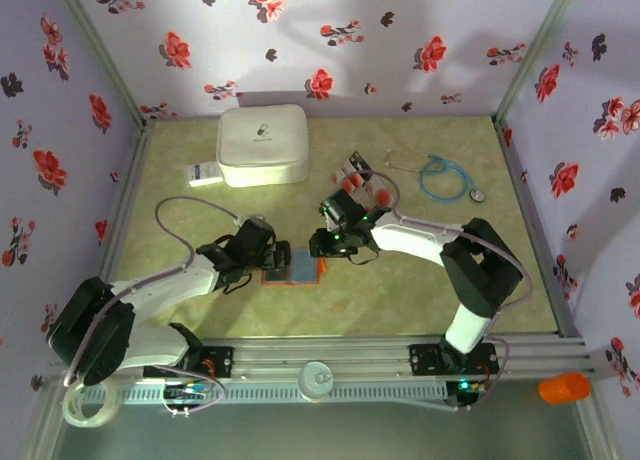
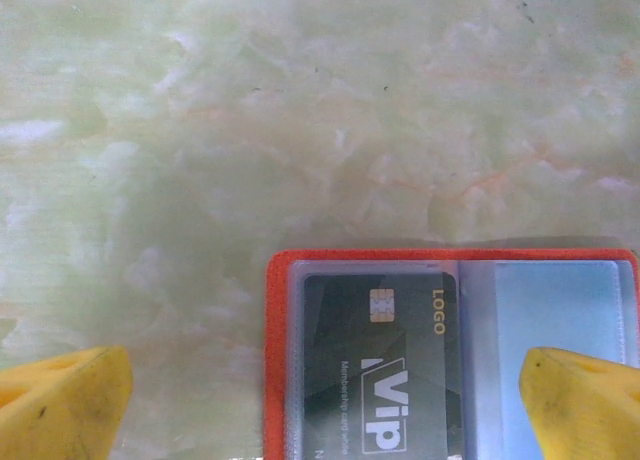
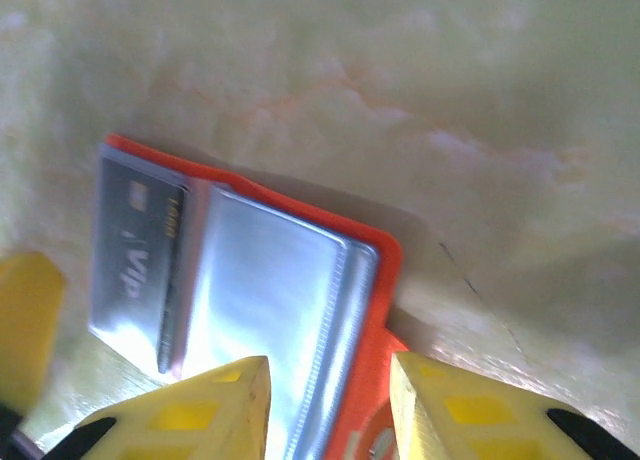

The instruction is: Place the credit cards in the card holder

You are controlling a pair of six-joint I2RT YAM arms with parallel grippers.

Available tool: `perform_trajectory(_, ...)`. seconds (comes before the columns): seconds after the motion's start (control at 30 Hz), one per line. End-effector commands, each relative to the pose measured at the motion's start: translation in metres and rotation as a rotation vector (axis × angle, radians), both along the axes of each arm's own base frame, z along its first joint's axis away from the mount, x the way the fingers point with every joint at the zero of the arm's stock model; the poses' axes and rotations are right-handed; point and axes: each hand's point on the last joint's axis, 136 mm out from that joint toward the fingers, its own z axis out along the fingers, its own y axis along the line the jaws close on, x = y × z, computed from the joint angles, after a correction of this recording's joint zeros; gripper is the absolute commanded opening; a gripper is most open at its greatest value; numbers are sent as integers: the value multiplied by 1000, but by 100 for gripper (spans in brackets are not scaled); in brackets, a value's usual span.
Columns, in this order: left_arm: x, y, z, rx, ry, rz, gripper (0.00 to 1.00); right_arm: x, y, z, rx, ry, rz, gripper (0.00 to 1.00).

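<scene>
The card holder [image 1: 300, 267] lies open on the green table, orange-red outside with bluish-grey clear pockets. A dark credit card [image 2: 370, 380] marked VIP sits in its left pocket [image 3: 135, 250]. Several more credit cards [image 1: 362, 183] lie in a loose pile farther back. My left gripper [image 1: 262, 260] hovers low over the holder's left half, jaws wide open [image 2: 320, 410] on either side of the pocketed card. My right gripper [image 1: 325, 245] is at the holder's right side. Its jaws [image 3: 328, 410] stand apart with the orange edge [image 3: 375, 340] between them, pads not pressing on it.
A big white rounded case [image 1: 262, 145] stands at the back left with a white label [image 1: 203, 174] beside it. A blue stethoscope [image 1: 445, 178] lies at the back right. An orange cylinder [image 1: 564, 388] rests outside the frame, near right. Flowered walls enclose the table.
</scene>
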Motion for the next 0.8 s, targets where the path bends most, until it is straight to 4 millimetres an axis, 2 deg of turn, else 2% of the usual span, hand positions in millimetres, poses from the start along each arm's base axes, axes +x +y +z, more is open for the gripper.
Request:
perform_trajectory(0.0,7,-4,5,-7,-18,-12,100,-5,-9,-7,-31,7,-12,38)
perform_trajectory(0.27,10,-2,6,-9,-22,-4,100,-11,-14,-19,-55,24,-11,36)
perform_trajectory(0.53,10,-3,5,-14,-19,-1,100,-4,-13,4,-61,-23,14,38)
perform_trajectory(0.77,11,-5,3,-16,-16,-4,100,-6,-12,-5,-66,0,19,39)
